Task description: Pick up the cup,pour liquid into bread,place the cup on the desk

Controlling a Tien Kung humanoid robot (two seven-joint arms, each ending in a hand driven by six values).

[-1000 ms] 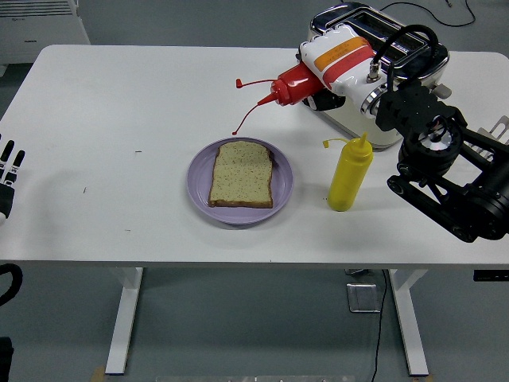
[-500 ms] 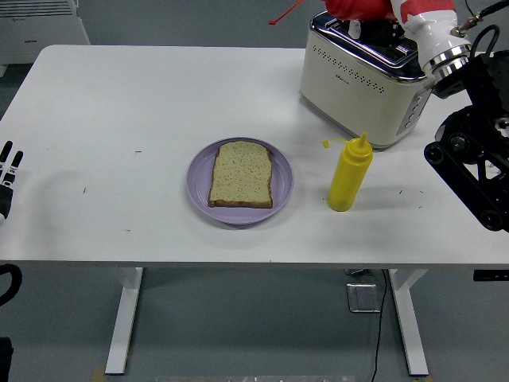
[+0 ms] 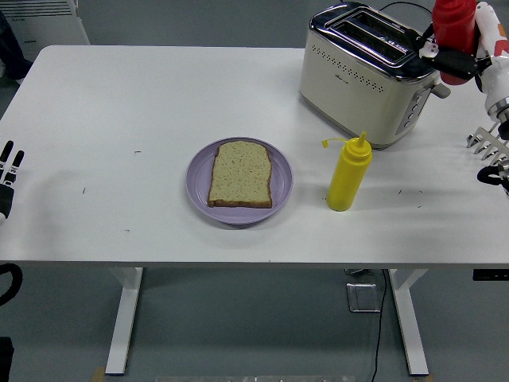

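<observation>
Left robot hand (image 3: 8, 177) rests at the far left edge of my view, over the left part of the white surface (image 3: 119, 119), fingers loosely extended and holding nothing. It sits where it sat a second ago.

Moving right, I see the lilac plate (image 3: 238, 213) near the middle of the surface, with one slice of bread (image 3: 241, 173) lying flat on it, speckled and brown-crusted; I can make out no sauce on the slice. Neither has shifted. Just right of the plate stands the yellow squeeze bottle (image 3: 349, 173), upright, its cap hanging open from the nozzle. Behind it, at the far right, sits the cream and chrome toaster (image 3: 362, 76).

At the far right edge, the right robot hand (image 3: 469, 48) is clamped on the red squeeze bottle (image 3: 453, 28), the thing the task calls a cup. Its body is glossy red and it is held up in the air beside the toaster's right end, partly cut off by the top of the picture; I cannot tell which way its nozzle points. A second ago it was tipped sideways in front of the toaster with its red nozzle pointing left toward the plate, and the black arm filled the right side; now the bottle is higher and further right, and most of that arm is out of my view.
</observation>
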